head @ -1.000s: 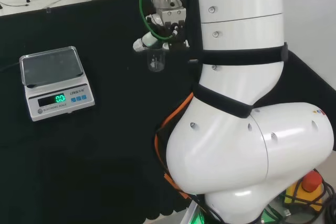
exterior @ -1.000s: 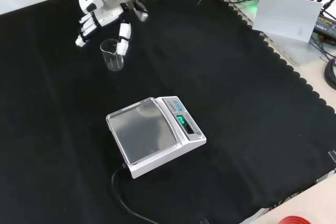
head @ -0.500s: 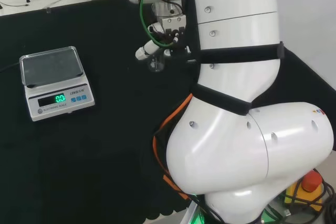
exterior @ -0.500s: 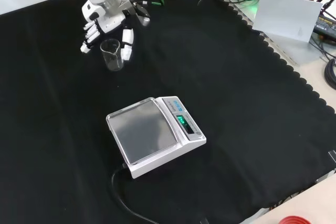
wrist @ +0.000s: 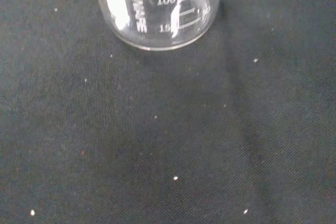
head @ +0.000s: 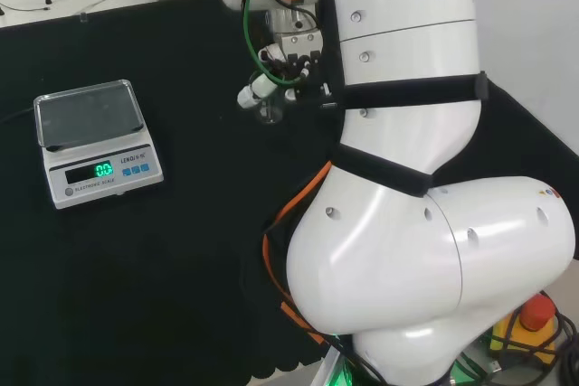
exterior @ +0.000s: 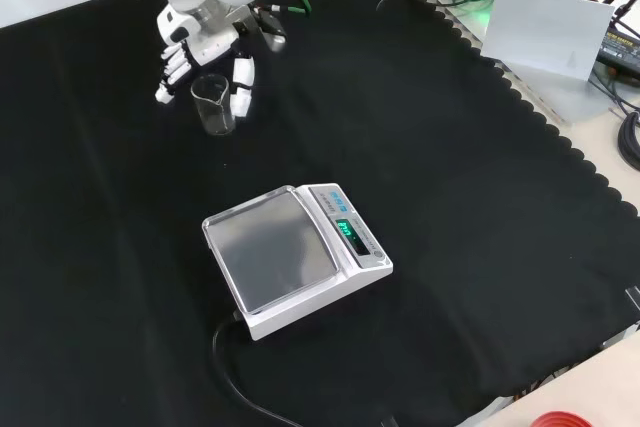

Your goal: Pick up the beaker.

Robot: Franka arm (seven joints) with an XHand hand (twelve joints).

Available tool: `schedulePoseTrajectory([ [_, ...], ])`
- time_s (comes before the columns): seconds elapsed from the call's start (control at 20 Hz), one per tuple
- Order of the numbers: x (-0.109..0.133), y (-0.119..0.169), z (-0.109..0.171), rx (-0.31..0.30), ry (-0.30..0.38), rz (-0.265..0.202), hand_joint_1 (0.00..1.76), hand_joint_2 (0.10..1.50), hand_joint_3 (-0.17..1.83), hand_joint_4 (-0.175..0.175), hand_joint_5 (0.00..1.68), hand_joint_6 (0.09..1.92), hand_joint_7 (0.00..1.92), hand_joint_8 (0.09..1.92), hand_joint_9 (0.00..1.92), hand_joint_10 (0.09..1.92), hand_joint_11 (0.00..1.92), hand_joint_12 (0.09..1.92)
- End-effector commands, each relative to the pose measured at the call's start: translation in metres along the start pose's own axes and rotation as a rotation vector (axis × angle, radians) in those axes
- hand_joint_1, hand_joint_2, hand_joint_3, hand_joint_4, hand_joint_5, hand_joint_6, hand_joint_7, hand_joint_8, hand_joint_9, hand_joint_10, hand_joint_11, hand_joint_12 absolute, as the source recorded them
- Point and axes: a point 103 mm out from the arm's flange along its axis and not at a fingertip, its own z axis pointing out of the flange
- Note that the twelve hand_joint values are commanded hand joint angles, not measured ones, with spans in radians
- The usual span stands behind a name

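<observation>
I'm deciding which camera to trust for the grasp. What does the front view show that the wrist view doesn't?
Front view alone: the hand with fingers straddling the beaker, plus the scale nearer the camera. Wrist view alone: the beaker's printed graduation marks and its base resting flat on the cloth. Both show the clear beaker upright on black cloth.

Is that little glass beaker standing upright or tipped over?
Upright: the beaker stands with its rim upward, its base flat on the black cloth.

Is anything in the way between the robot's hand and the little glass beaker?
Nothing visible is. The black and white hand already straddles the clear glass beaker, fingers on one side, thumb on the other. The white scale sits well away.
</observation>
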Motion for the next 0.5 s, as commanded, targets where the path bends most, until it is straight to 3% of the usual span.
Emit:
schedulePoseTrajectory([
  [0.05,0.001,0.003,0.007,-0.01,0.028,0.005,0.62,0.71,0.04,0.052,0.17,0.09,0.13,0.7,0.33,0.86,0.1,1.5],
  [0.35,0.011,0.005,0.014,-0.108,0.073,0.042,0.77,0.74,0.07,0.05,0.42,0.09,0.39,0.74,0.62,0.77,0.4,1.38],
  [0.4,0.013,0.005,0.015,-0.129,0.083,0.047,0.81,0.75,0.08,0.049,0.49,0.14,0.48,0.75,0.7,0.75,0.49,1.34],
  [0.5,0.016,0.004,0.015,-0.162,0.096,0.056,0.87,0.75,0.12,0.051,0.6,0.42,0.65,0.77,0.88,0.67,0.67,1.26],
])
